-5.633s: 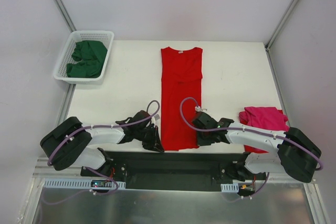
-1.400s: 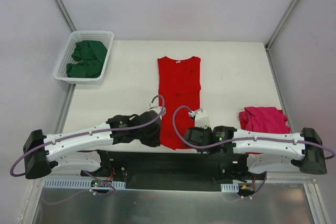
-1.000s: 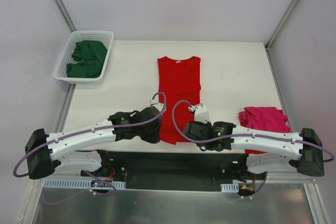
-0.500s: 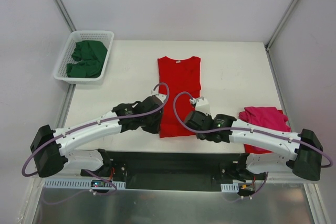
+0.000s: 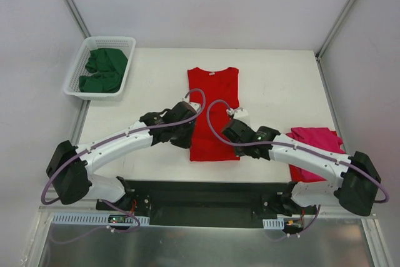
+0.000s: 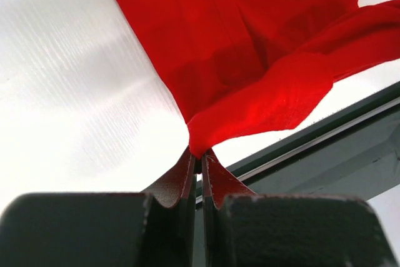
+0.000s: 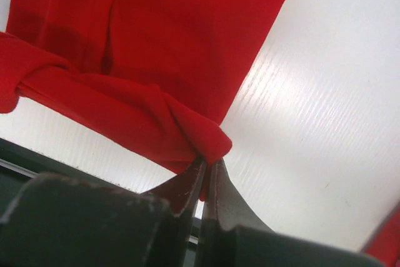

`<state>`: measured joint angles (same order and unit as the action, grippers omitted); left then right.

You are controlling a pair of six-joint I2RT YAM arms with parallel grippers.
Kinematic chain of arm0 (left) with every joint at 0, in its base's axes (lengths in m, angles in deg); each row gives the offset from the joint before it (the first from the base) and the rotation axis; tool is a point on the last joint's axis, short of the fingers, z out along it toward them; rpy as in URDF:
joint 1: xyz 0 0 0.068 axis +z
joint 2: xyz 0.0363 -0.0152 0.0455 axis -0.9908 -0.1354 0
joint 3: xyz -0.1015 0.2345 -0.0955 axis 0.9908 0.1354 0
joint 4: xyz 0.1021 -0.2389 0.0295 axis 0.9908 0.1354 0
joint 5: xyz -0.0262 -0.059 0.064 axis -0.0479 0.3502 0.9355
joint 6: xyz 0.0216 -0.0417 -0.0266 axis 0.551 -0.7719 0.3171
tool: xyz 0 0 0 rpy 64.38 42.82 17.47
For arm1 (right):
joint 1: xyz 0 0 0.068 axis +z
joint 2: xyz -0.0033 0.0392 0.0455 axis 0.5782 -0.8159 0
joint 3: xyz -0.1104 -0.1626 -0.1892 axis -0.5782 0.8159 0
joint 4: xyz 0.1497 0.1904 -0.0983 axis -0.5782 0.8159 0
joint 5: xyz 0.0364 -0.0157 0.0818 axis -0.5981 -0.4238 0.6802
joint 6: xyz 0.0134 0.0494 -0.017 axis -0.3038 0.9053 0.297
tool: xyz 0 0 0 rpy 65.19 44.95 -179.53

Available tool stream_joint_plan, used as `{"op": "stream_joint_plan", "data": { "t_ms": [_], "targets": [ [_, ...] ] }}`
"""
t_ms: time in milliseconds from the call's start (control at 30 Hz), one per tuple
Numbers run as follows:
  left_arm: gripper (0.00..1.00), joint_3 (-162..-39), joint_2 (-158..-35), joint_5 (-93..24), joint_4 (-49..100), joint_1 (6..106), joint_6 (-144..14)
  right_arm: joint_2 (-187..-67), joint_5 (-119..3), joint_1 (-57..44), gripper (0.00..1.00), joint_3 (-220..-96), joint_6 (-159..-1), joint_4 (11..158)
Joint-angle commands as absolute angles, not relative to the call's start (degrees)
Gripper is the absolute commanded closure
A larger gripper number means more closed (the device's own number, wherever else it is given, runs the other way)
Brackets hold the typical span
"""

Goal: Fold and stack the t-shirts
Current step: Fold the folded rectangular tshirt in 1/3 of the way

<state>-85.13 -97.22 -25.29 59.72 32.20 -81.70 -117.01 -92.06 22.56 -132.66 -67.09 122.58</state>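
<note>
Both jaws are pinching shut for you: your left gripper is clamping the red t-shirt at its left hem corner and your right gripper its right one, holding the hem raised while the collar end is lying flat on the table.

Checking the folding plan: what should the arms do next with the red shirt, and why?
Probably carry the hem of the red t-shirt toward its collar and lower it there, since the left jaws and the right jaws each pinch a lifted near hem corner.
</note>
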Motion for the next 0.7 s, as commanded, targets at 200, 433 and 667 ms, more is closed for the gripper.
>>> {"op": "stream_joint_plan", "data": {
  "t_ms": [200,433,667],
  "targets": [
    [1.00,-89.97,-101.28,-26.02,60.62,35.54,-77.68,-120.58,-89.22,16.36,0.99,-137.15,-74.81,120.23],
    [1.00,-91.90,-104.27,-27.41,60.27,37.92,-76.19,-123.30,-86.76,13.11,0.99,-138.47,-77.10,118.55],
    [1.00,-94.63,-106.73,-28.04,60.18,39.41,-75.04,-126.38,-85.26,11.96,0.99,-139.09,-77.98,116.89]
  ]
}}
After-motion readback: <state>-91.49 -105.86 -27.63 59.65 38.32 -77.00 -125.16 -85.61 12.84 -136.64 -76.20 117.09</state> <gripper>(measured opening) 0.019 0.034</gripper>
